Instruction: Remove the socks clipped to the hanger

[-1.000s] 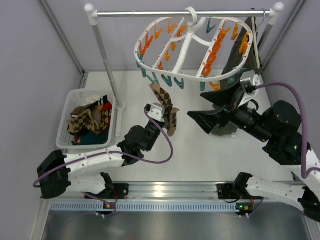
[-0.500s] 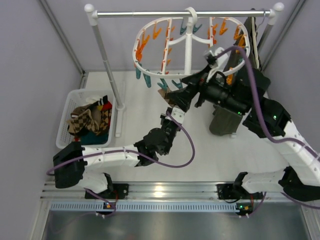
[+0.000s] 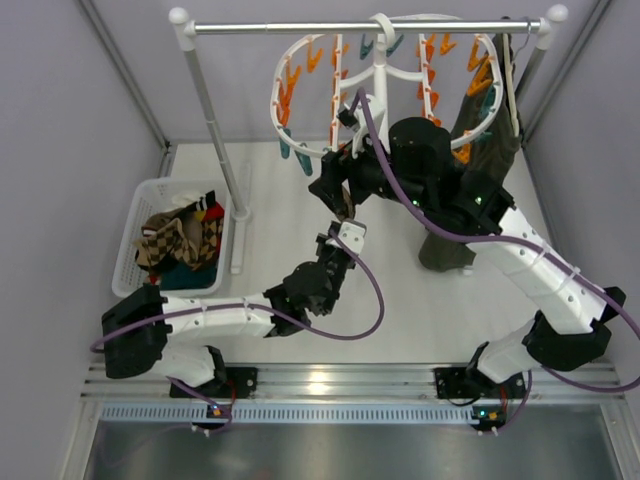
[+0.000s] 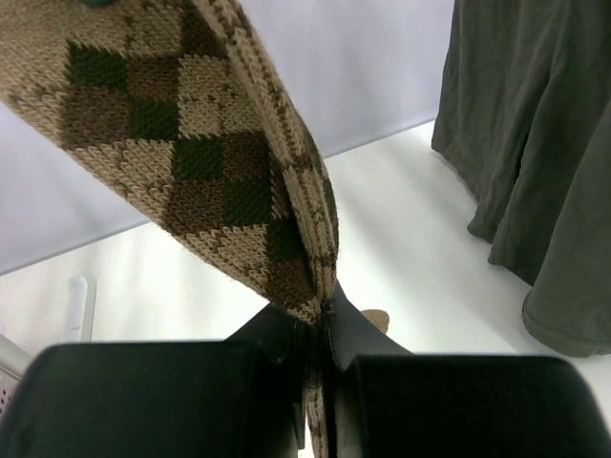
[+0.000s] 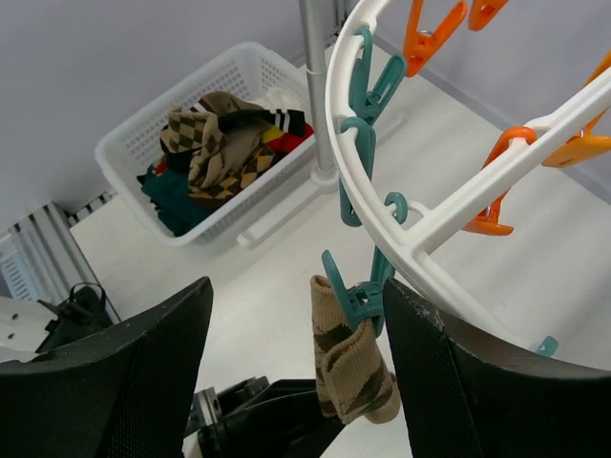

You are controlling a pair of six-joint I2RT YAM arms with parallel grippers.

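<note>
One white peg hanger [image 3: 380,95] is hung at the back. One argyle sock [image 4: 191,143] is suspended below its near rim, long axis vertical. Left gripper [image 4: 320,324] is clamped on the sock's lower end, from the front; right gripper [image 5: 298,305] is held spread. Teal peg [image 5: 355,296], pinching the sock's top, lies straight ahead of the right gripper.

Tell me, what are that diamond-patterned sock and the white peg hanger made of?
The argyle sock looks like knitted yarn, perhaps wool or cotton: visible stitch loops, matte, soft folds. The hanger seems moulded plastic, smooth and slightly glossy, as do its pegs.
</note>
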